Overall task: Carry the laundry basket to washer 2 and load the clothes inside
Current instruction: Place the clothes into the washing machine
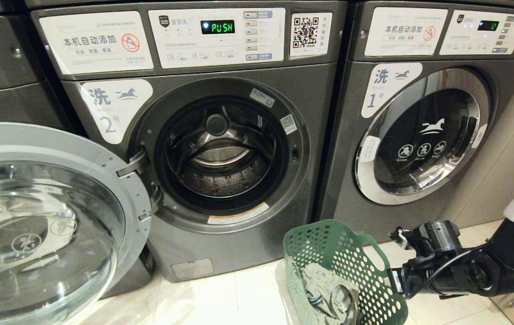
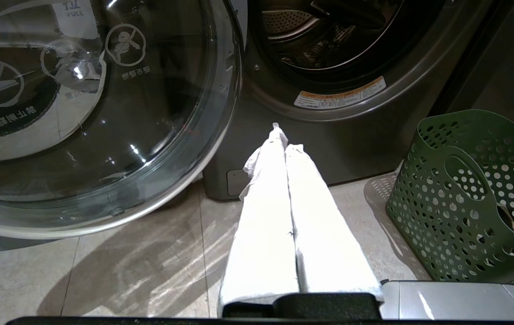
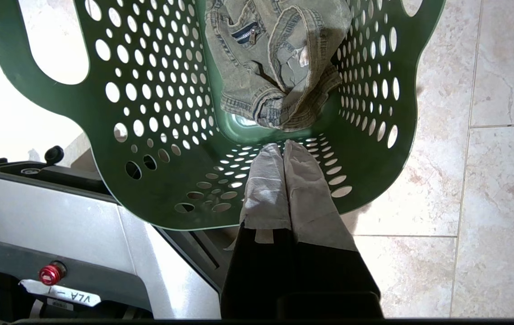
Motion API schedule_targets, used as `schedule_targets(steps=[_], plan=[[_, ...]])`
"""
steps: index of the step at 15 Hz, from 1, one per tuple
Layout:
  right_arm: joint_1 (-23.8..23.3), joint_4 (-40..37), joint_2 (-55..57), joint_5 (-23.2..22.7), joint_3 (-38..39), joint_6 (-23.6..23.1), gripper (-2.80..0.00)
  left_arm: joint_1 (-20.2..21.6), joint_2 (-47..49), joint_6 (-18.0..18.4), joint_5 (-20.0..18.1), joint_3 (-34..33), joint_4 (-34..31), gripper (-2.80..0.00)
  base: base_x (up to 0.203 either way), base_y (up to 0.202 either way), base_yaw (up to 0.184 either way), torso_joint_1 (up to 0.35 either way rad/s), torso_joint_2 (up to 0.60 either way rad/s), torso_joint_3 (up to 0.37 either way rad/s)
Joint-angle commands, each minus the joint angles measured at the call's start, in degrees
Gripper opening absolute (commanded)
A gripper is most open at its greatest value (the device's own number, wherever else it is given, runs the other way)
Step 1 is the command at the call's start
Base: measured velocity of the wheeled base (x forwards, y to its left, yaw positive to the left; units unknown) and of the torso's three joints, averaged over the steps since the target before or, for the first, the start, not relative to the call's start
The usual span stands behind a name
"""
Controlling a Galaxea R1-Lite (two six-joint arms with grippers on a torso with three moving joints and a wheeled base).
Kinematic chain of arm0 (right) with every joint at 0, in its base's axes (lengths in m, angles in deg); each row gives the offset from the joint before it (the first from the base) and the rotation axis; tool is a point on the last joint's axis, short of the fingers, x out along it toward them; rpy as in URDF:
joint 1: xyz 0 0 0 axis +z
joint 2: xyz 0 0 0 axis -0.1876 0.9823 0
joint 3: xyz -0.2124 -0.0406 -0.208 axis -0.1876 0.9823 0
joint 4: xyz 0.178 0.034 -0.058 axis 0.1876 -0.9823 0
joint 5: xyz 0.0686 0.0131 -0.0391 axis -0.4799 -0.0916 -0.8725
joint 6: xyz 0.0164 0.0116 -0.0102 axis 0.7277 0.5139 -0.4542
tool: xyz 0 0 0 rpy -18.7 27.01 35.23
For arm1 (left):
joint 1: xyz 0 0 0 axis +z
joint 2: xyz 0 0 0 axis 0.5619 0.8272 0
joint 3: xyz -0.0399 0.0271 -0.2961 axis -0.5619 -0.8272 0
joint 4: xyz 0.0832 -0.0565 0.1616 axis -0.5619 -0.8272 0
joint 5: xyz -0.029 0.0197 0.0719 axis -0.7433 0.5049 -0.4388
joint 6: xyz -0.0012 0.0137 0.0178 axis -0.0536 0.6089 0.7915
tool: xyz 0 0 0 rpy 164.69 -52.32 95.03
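The green laundry basket [image 1: 329, 243] stands on the floor tiles, in front of the gap between the two machines. The clothes [image 1: 329, 293] lie crumpled in its bottom, a pale grey-green garment [image 3: 275, 67] with a zip. My right arm [image 1: 446, 266] reaches in from the right to the basket's rim. My right gripper [image 3: 284, 146] is shut and empty, with its tips inside the basket [image 3: 162, 135], just short of the clothes. Washer 2 [image 1: 238, 243] has its glass door [image 1: 44, 216] swung wide to the left and the drum [image 1: 220, 153] bare. My left gripper [image 2: 284, 135] is shut and empty, low in front of washer 2.
Washer 1 [image 1: 423, 135] stands to the right with its door closed. The open door [image 2: 103, 113] juts out over the floor on the left. My silver base [image 3: 58, 225], with a red button [image 3: 50, 273], sits close behind the basket [image 2: 464, 203]. A wall rises at far right.
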Motion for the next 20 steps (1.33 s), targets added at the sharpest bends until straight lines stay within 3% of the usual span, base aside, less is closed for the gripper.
schedule_targets(steps=[1, 20], plan=[[0.00, 0.41, -0.45, -0.04, 0.23, -0.07, -2.80, 0.00, 0.07, -0.05, -0.01, 0.09, -0.02, -2.80, 0.000, 0.000, 0.000, -0.002, 0.00, -0.032], [4.15, 3.44, 7.47, 1.32, -6.86, -1.10, -2.80, 0.00, 0.02, -0.22, -0.01, 0.05, -0.02, -2.80, 0.000, 0.000, 0.000, 0.002, 0.00, -0.167]])
